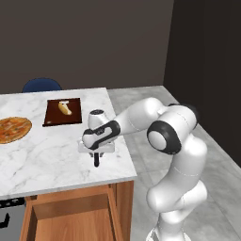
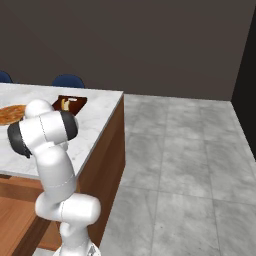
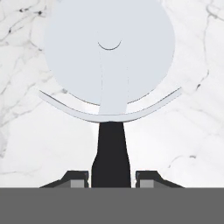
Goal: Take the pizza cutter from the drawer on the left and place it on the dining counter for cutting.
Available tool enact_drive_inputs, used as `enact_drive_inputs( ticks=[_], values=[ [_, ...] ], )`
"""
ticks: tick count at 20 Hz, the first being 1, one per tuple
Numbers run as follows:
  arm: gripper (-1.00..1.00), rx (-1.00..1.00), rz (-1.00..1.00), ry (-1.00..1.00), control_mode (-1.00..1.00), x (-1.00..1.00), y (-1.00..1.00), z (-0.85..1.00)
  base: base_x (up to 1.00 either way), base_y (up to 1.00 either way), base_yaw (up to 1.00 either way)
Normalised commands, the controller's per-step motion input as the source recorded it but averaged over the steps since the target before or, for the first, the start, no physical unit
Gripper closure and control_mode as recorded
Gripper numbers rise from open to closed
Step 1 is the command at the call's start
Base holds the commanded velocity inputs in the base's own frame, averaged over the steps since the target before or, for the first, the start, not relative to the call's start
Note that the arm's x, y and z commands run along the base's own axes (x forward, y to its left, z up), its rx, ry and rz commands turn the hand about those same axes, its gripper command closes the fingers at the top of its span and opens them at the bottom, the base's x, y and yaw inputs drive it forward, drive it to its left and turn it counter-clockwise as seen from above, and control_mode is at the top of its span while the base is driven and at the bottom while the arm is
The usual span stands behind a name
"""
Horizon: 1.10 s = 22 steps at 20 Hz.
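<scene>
The pizza cutter (image 3: 109, 57) has a round pale blade and a black stick handle, and it lies low over the white marble dining counter (image 3: 192, 131). My gripper (image 3: 112, 177) is shut on the pizza cutter's handle, with a dark fingertip on each side. In the left base view the gripper (image 1: 96, 149) points down near the counter's (image 1: 47, 155) front right corner, with the cutter's black handle (image 1: 96, 160) sticking out below it. The reddish-brown drawer (image 1: 70, 216) stands open beneath the counter edge, its inside bare. In the right base view my arm hides the hand.
A dark cutting board (image 1: 62, 112) with a pale bread piece lies at the back of the counter. A pizza (image 1: 14, 129) sits to the left. A blue chair (image 1: 41, 84) stands behind the counter. Grey tiled floor (image 2: 190, 165) stretches to the right.
</scene>
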Motion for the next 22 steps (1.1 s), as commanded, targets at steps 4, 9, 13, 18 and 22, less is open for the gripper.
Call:
enact_drive_inputs(
  ticks=[4,9,13,18,22],
  values=[
    [1.00,0.00,0.00,0.00,-1.00,0.02,0.03,-0.14,0.00,0.00,0.00],
    [1.00,0.00,0.02,0.00,-1.00,0.02,0.02,-0.19,0.00,0.00,0.00],
    [1.00,0.00,0.01,0.00,-1.00,0.08,0.00,-0.15,0.00,0.00,0.00],
    [-1.00,0.00,0.00,0.00,-1.00,0.18,0.02,-0.09,0.00,0.00,0.00],
    [-1.00,0.00,0.00,0.00,-1.00,0.07,0.00,0.00,0.00,0.00,0.00]
  ],
)
